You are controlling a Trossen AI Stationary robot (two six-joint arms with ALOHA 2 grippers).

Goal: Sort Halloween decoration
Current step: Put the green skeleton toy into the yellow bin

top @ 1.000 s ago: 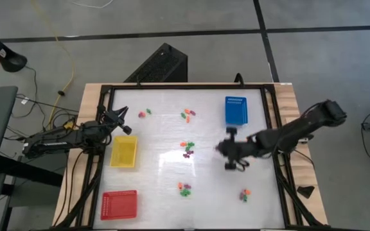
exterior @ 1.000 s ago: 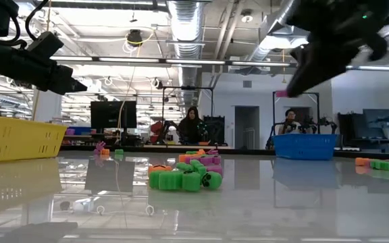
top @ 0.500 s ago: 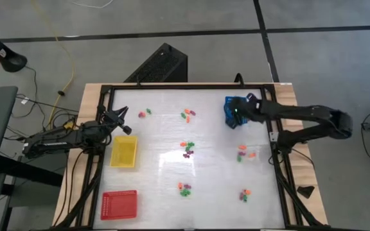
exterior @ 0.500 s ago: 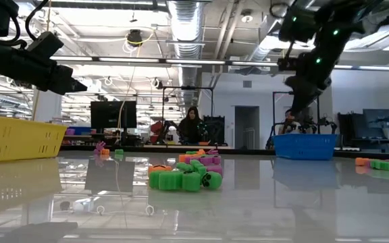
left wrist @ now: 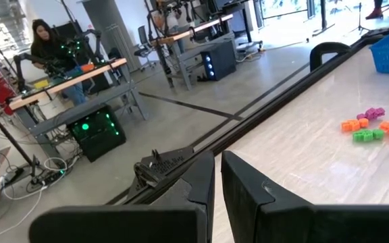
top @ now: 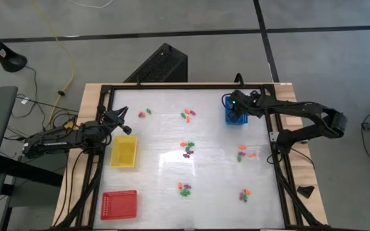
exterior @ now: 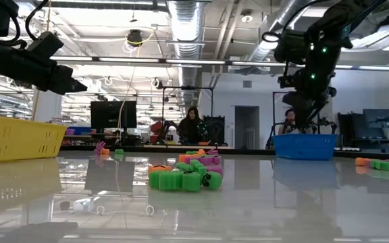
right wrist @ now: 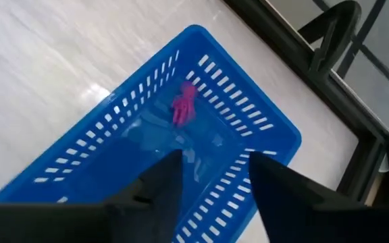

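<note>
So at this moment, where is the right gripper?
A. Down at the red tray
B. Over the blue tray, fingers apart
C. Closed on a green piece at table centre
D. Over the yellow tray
B: the right gripper hangs over the blue tray with its fingers apart, a purple piece in the tray.

The white table (top: pixel 159 173) had a black frame round it. Sitting on it were a blue mesh tray (top: pixel 235 114) at the far right, a yellow tray (top: pixel 123 152) on the left and a red tray (top: pixel 119 205) at the near left corner. Little clusters of orange, green and purple decoration pieces (top: pixel 186 149) were scattered all over the top.
</note>
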